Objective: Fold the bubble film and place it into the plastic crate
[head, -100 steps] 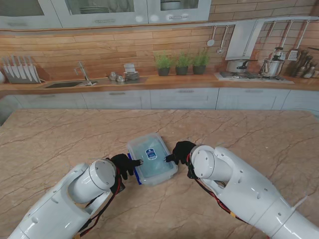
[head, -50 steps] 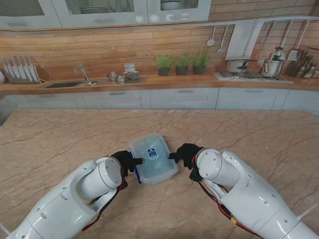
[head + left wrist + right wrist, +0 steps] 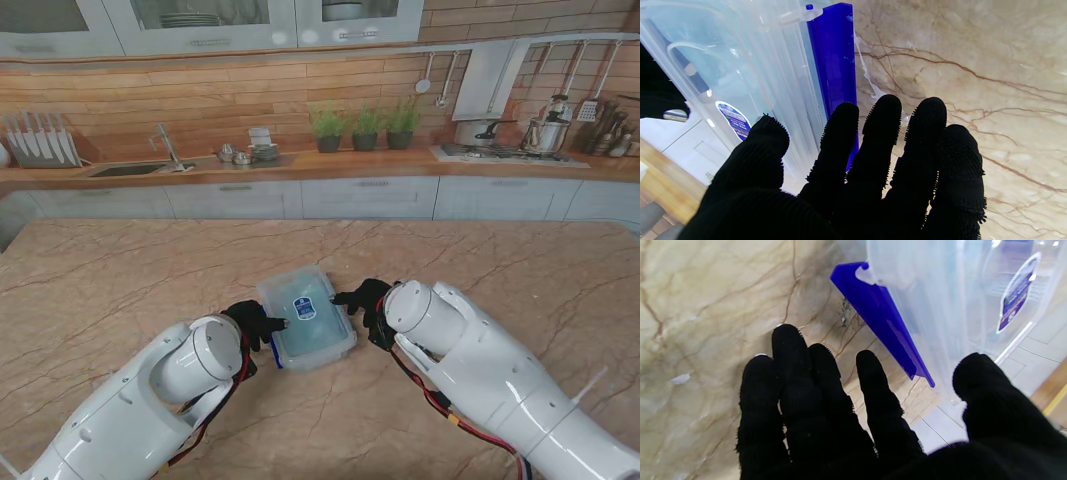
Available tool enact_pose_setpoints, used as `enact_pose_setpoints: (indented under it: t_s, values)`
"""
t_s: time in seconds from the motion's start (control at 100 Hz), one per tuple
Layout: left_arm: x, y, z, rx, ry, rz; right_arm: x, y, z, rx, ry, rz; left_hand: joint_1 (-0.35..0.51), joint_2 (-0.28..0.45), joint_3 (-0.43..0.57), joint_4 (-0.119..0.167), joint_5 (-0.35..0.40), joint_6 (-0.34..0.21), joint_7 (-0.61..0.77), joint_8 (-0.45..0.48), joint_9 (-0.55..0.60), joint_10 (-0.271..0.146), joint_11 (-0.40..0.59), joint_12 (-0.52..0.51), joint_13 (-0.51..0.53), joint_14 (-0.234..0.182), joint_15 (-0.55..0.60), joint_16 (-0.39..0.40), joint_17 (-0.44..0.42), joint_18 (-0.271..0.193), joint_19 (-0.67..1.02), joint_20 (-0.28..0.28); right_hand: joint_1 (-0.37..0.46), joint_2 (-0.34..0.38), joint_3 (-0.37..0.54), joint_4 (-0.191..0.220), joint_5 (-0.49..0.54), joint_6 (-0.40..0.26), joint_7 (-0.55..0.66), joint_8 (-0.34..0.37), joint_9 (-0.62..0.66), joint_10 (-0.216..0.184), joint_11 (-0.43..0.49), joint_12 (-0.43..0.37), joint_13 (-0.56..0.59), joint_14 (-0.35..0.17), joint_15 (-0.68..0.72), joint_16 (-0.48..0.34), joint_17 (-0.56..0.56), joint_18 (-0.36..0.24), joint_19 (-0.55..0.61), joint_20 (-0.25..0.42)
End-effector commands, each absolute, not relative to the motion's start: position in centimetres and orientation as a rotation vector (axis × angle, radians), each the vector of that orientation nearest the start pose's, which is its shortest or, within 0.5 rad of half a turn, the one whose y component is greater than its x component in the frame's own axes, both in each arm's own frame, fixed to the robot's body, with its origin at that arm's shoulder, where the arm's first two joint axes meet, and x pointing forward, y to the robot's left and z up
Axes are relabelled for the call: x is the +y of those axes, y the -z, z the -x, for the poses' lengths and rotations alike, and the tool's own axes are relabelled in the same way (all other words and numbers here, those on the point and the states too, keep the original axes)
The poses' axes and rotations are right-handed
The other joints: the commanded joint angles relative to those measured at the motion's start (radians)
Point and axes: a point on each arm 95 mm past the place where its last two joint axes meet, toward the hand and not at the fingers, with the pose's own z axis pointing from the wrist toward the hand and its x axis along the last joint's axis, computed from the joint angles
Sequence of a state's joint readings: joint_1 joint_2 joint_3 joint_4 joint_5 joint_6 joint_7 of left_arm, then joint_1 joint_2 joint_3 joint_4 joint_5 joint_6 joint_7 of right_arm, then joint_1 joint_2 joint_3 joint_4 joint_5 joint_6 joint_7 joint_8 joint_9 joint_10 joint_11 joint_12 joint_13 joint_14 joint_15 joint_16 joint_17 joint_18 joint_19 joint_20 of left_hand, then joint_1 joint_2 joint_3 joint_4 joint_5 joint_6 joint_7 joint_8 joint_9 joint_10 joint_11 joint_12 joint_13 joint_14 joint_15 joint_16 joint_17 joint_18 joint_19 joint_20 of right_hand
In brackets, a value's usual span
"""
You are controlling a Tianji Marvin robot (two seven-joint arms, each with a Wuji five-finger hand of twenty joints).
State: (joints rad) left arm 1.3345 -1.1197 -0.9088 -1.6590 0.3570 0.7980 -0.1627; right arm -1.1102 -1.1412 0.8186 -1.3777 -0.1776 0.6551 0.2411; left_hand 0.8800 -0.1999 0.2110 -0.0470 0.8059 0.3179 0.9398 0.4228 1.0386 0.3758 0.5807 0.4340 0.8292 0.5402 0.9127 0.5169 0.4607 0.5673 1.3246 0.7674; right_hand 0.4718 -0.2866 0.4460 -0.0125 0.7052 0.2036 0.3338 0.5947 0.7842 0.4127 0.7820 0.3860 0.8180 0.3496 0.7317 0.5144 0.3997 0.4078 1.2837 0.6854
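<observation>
A clear plastic crate (image 3: 305, 317) with its lid on and a blue label stands on the marble table between my two hands. Something pale blue shows through the lid; whether it is the bubble film I cannot tell. My black-gloved left hand (image 3: 255, 322) is at the crate's left side, fingers spread, thumb reaching over the rim. The left wrist view shows those fingers (image 3: 880, 133) beside the blue latch (image 3: 836, 50). My right hand (image 3: 362, 298) is at the crate's right side, open. Its fingers (image 3: 790, 373) lie short of the other blue latch (image 3: 880, 313).
The marble table (image 3: 120, 290) stretches wide on all sides of the crate. A kitchen counter with a sink (image 3: 130, 168), potted herbs (image 3: 365, 128) and a stove (image 3: 500, 150) runs along the back, well beyond the table.
My right hand drew a little to the right, then came back to the crate's right side, slightly farther from me. The left hand and the crate have hardly moved.
</observation>
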Motion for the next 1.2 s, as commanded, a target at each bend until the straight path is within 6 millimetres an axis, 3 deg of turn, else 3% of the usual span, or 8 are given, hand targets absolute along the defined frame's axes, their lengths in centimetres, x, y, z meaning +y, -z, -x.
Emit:
enact_pose_setpoints:
  t_s: [0.0, 0.13, 0.37, 0.48, 0.73, 1.19]
  values:
    - [-7.0, 33.6, -40.5, 1.258, 1.123, 2.184, 7.2, 33.7, -47.2, -1.595, 1.352, 2.676, 0.075, -0.051, 0.124, 0.009, -0.012, -0.046, 0.042, -0.011, 0.039, -0.008, 0.034, 0.012, 0.027, 0.001, 0.031, 0.006, 0.009, -0.018, 0.048, -0.003, -0.027, 0.031, -0.004, 0.020, -0.030, 0.016, -0.033, -0.005, -0.027, 0.041, -0.018, -0.011, 0.043, 0.076, -0.052, -0.032, 0.040, 0.010, 0.004, -0.025]
    - [-7.3, 33.7, -40.7, 1.248, 1.141, 2.183, 7.6, 34.1, -47.5, -1.510, 1.280, 2.701, 0.045, -0.035, 0.113, 0.008, 0.006, -0.040, 0.046, -0.010, 0.052, -0.006, 0.040, 0.013, 0.037, 0.004, 0.038, 0.007, 0.016, -0.015, 0.056, -0.002, -0.017, 0.023, -0.005, 0.019, -0.061, 0.035, -0.064, -0.009, -0.058, 0.058, -0.038, -0.017, 0.053, 0.084, -0.086, -0.061, 0.058, 0.025, -0.026, -0.059]
    - [-7.8, 33.9, -40.9, 1.264, 1.143, 2.187, 8.4, 34.7, -47.7, -1.376, 1.185, 2.733, 0.050, -0.033, 0.123, 0.013, 0.017, -0.042, 0.052, -0.011, 0.067, -0.008, 0.044, 0.009, 0.046, 0.002, 0.042, 0.004, 0.021, -0.014, 0.060, -0.002, 0.002, 0.006, -0.002, 0.022, -0.178, 0.010, -0.127, -0.022, -0.178, 0.044, -0.112, -0.043, 0.028, 0.135, -0.097, -0.072, 0.056, 0.084, -0.060, -0.096]
    - [-7.9, 33.9, -40.9, 1.269, 1.148, 2.185, 8.8, 35.0, -47.8, -1.302, 1.154, 2.756, 0.051, -0.033, 0.126, 0.012, 0.015, -0.042, 0.051, -0.014, 0.063, -0.007, 0.041, 0.007, 0.043, 0.002, 0.040, 0.002, 0.020, -0.014, 0.061, -0.002, 0.023, -0.010, 0.002, 0.023, -0.206, 0.019, -0.141, -0.024, -0.234, 0.048, -0.137, -0.051, 0.029, 0.135, -0.086, -0.066, 0.054, 0.093, -0.060, -0.099]
    - [-8.1, 33.8, -41.1, 1.283, 1.158, 2.176, 9.3, 35.7, -48.0, -1.160, 1.152, 2.839, 0.055, -0.040, 0.130, 0.010, 0.006, -0.048, 0.051, -0.015, 0.054, -0.009, 0.040, 0.007, 0.034, 0.002, 0.037, 0.001, 0.013, -0.017, 0.055, -0.005, 0.078, -0.090, 0.048, 0.013, -0.202, 0.065, -0.166, -0.034, -0.284, 0.088, -0.116, -0.047, 0.116, 0.029, 0.149, 0.052, 0.099, 0.018, 0.060, -0.057]
    - [-8.2, 33.7, -41.3, 1.298, 1.150, 2.157, 8.2, 37.6, -47.8, -1.089, 1.102, 2.949, 0.059, -0.040, 0.131, 0.008, -0.005, -0.048, 0.046, -0.019, 0.041, -0.007, 0.034, 0.005, 0.018, 0.003, 0.029, 0.000, -0.003, -0.020, 0.048, -0.007, 0.075, -0.172, 0.117, 0.001, -0.204, 0.036, -0.167, -0.044, -0.297, 0.065, -0.040, -0.020, 0.196, -0.100, 0.597, 0.186, 0.091, -0.093, 0.207, 0.021]
